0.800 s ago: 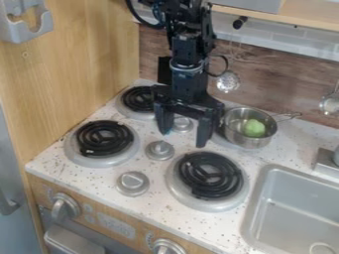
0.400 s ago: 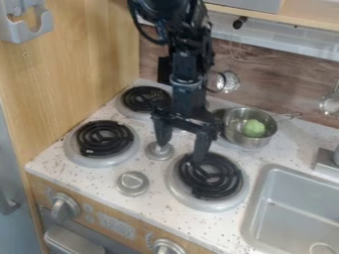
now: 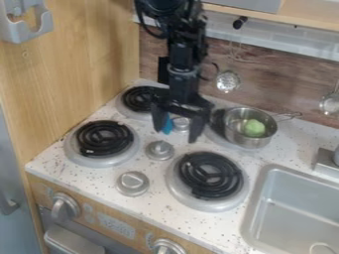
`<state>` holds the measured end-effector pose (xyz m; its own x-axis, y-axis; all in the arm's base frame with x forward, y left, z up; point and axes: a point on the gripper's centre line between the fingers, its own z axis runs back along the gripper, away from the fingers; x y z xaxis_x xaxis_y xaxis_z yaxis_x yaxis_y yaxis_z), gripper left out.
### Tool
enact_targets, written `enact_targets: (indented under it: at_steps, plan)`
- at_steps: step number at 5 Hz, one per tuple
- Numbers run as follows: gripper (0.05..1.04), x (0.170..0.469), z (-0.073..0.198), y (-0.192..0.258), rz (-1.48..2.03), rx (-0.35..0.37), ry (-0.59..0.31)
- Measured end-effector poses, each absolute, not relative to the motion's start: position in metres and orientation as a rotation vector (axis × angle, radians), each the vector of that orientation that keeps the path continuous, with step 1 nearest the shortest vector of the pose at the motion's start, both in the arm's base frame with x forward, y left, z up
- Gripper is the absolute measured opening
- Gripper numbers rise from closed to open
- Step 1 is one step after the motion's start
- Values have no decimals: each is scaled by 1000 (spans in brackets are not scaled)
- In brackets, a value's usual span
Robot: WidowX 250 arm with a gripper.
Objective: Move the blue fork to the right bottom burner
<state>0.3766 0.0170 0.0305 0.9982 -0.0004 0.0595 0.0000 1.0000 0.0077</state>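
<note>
The black gripper (image 3: 177, 135) hangs open over the back middle of the stove top, its two fingers spread apart. Between them, close to the left finger, shows a blue piece of the fork (image 3: 167, 125); the rest of the fork is hidden behind the gripper. Whether a finger touches it, I cannot tell. Nearer the front, to the right of the gripper, lies the right bottom burner (image 3: 210, 174), a black coil in a silver ring with nothing on it.
A metal pot (image 3: 248, 129) holding a green item stands right of the gripper on the back right burner. Silver knobs (image 3: 159, 150) rise between the burners. Left are two more black coils (image 3: 104, 138); the sink (image 3: 291, 208) is at the right.
The gripper first came forward toward the right bottom burner, then went back toward the rear, ending slightly left of where it began. More of the blue piece shows now.
</note>
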Motion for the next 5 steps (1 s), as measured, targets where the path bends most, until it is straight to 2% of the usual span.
enact_targets:
  at_steps: [2, 3, 4, 5]
  plan:
    - [998, 416, 26, 53, 128, 130, -159]
    - [998, 430, 16, 81, 257, 169, -198]
    - [998, 445, 14, 93, 352, 204, -253]
    - [998, 461, 13, 107, 464, 201, -296]
